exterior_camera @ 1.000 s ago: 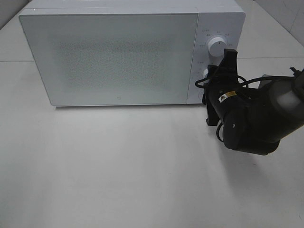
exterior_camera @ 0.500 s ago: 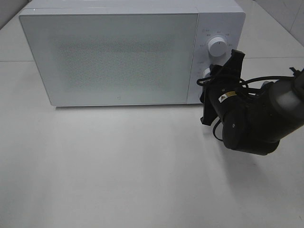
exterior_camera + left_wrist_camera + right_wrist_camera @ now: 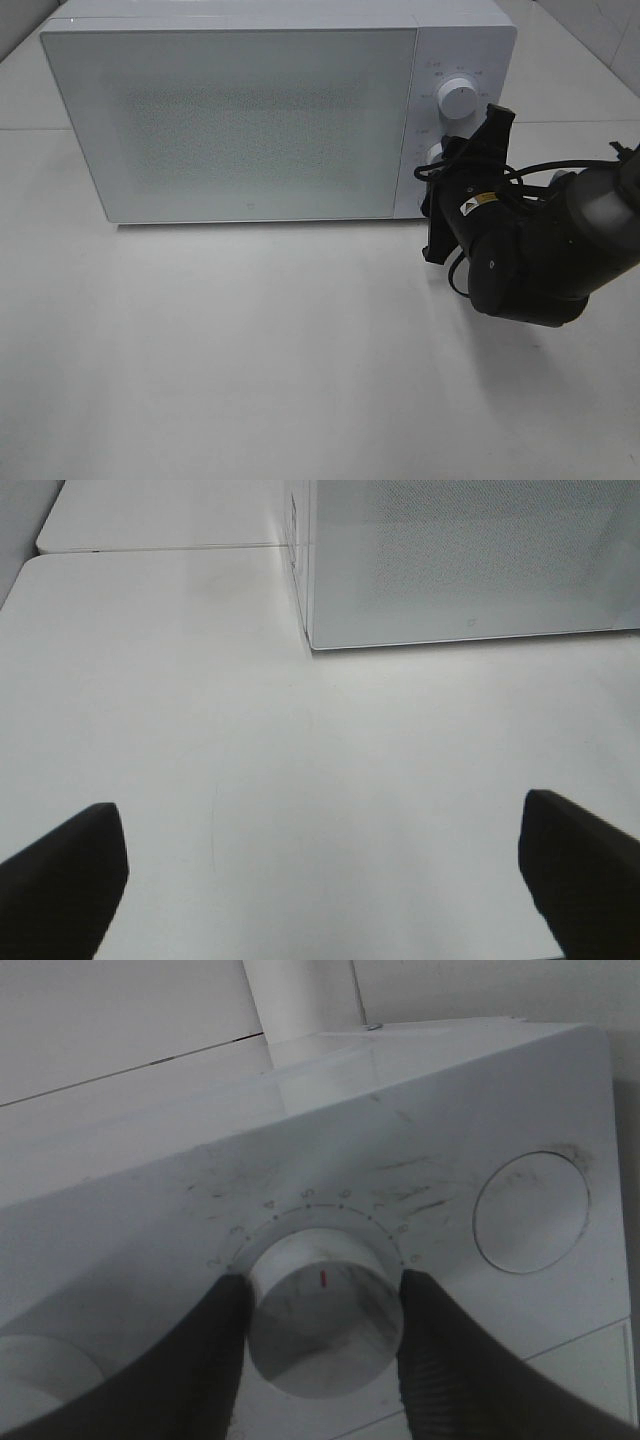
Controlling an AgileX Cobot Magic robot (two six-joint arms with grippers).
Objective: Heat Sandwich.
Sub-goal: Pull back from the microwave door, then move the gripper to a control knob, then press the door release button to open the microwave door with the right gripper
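We are logging: right gripper (image 3: 322, 1295), jaws clamping the white round dial (image 3: 325, 1335) on the white box microwave (image 3: 250, 120), door closed; left gripper (image 3: 320, 870), jaws gaping wide above the white table (image 3: 300, 780); sandwich not showing in any view.

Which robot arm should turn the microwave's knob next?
Right. The black right gripper clasps the round white numbered knob on the white microwave's panel. The left gripper hangs open over the white table, away from the controls.

A plain white table (image 3: 250, 360), softly lit, shows a thin seam (image 3: 30, 129) across its far side.
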